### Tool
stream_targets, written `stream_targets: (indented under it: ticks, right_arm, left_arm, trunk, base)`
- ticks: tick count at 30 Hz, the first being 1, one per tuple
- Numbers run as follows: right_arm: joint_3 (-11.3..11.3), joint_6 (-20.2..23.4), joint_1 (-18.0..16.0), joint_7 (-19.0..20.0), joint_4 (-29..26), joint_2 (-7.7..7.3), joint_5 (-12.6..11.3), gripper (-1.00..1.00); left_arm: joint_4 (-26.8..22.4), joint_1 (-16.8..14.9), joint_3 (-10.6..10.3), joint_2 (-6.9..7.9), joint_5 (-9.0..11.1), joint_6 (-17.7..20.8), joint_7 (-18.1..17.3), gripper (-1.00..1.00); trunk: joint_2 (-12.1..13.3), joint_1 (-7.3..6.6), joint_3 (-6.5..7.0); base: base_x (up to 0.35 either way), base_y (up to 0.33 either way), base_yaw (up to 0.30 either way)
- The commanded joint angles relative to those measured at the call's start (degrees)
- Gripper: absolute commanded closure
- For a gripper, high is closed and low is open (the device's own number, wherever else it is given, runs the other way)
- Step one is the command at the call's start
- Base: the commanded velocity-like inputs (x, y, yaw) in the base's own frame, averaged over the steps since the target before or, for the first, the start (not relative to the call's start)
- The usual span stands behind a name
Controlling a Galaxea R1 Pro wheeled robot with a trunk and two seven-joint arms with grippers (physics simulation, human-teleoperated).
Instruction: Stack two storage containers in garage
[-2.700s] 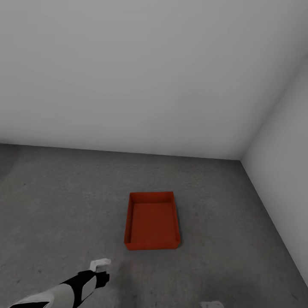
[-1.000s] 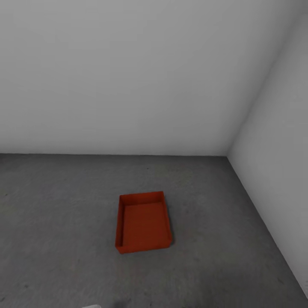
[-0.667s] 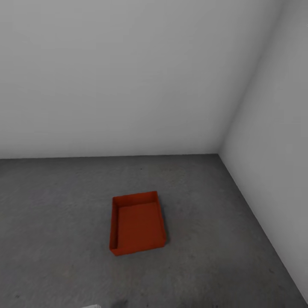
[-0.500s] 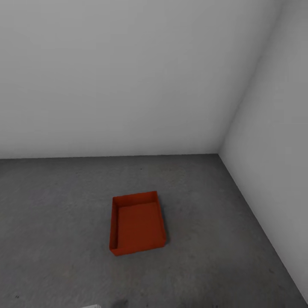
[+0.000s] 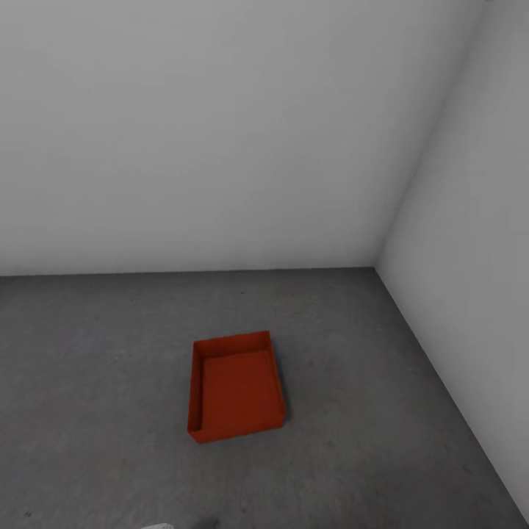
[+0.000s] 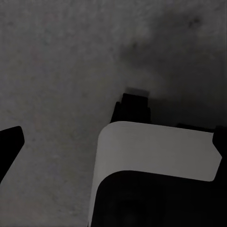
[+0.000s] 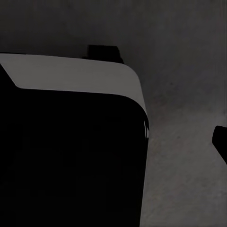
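Garage | we are seeing one storage container (image 5: 236, 387) sitting on the floor (image 5: 95, 367) near the corner | finger state: cannot tell | risk: second container stacking off-centre, tipping.

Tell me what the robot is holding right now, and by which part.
Nothing that shows. The red bin sits alone on the concrete floor, untouched.

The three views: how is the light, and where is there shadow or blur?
Head view: soft, even light; the storage container looks sharp on the grey floor, with a thin shadow along its right side. Left wrist view: dim, with a blurred dark shadow patch on the floor. Right wrist view: darkest, a black robot part in front.
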Motion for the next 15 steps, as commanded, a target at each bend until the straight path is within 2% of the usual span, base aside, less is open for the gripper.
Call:
stream_targets:
  ticks: [1,15]
  right_arm:
    - [0.5,-0.3,-0.1,0.0,0.2,0.05,-0.6,-1.0]
    - [0.5,-0.2,-0.1,-0.1,0.2,0.03,-0.6,-1.0]
  left_arm:
    - [0.0,0.0,0.3,0.0,0.5,0.2,0.1,-1.0]
    - [0.0,0.0,0.3,0.0,0.5,0.2,0.1,-1.0]
  trunk:
    - [0.0,0.0,0.06]
    - [0.0,0.0,1.31]
  base:
    - [0.0,0.0,0.0]
    - [0.0,0.0,0.0]
